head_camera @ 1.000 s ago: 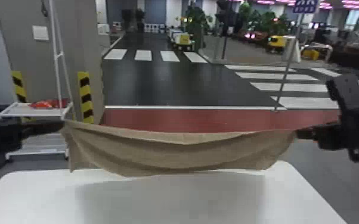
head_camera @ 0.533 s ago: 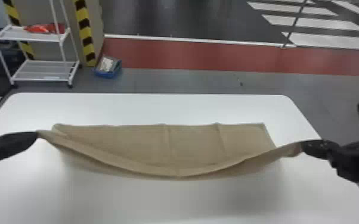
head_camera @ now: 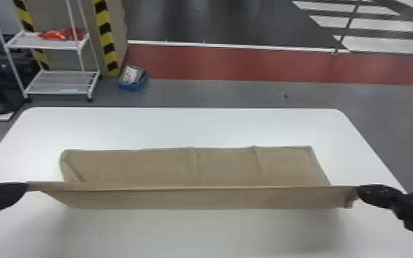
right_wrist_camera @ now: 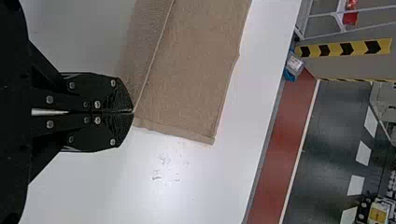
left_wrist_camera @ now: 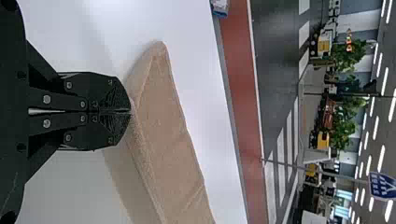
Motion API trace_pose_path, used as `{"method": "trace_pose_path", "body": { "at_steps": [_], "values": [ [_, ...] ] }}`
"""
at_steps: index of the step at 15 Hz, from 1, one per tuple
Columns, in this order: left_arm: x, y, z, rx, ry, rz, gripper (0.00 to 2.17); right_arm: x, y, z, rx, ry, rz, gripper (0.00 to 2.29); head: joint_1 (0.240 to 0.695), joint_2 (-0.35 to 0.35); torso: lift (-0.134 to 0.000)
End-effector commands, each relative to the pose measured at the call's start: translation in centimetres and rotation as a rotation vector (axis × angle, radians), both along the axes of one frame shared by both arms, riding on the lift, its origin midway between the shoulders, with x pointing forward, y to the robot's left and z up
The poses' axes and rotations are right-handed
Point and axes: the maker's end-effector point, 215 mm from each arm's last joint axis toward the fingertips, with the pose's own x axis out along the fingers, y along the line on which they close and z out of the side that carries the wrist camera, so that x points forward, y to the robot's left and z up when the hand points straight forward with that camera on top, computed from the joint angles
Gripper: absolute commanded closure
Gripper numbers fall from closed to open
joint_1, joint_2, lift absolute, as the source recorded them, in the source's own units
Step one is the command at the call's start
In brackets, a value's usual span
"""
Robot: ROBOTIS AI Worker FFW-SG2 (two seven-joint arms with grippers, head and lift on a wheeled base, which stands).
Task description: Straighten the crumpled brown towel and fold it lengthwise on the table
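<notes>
White table (head_camera: 188,127) spans the foreground; across its middle lies the brown towel (head_camera: 161,168), near edge lifted. Our left gripper (head_camera: 23,188) and right gripper (head_camera: 361,190), level at opposite sides, each pinch one end of that edge. Compared with the preceding frame, we see its sag drawn nearly straight.

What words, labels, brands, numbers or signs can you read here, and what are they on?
Blue sign with white markings, on a thin grey pole: too small to read.
Faint grey marks on the white table: not legible as text.
Brown cloth towel: no lettering visible.
</notes>
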Motion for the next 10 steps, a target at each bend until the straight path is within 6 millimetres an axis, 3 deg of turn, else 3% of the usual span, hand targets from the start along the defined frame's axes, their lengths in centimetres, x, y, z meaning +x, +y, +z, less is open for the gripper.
{"method": "trace_pose_path", "body": {
  "at_steps": [1,4,10],
  "values": [
    [0.2,4.3,0.1,0.044,0.011,0.048,1.37,1.7,0.1,0.2,0.013,-0.001,0.008,1.36,0.695,-0.076,-0.124],
    [-0.9,6.8,-0.9,0.135,0.052,-0.001,1.37,2.6,1.8,-0.6,-0.018,0.014,0.056,1.36,0.695,-0.006,-0.124],
    [-2.4,4.8,-3.2,0.218,0.152,-0.139,1.36,2.7,5.2,-1.9,-0.024,0.036,0.127,1.36,0.695,0.073,-0.124]
  ]
}}
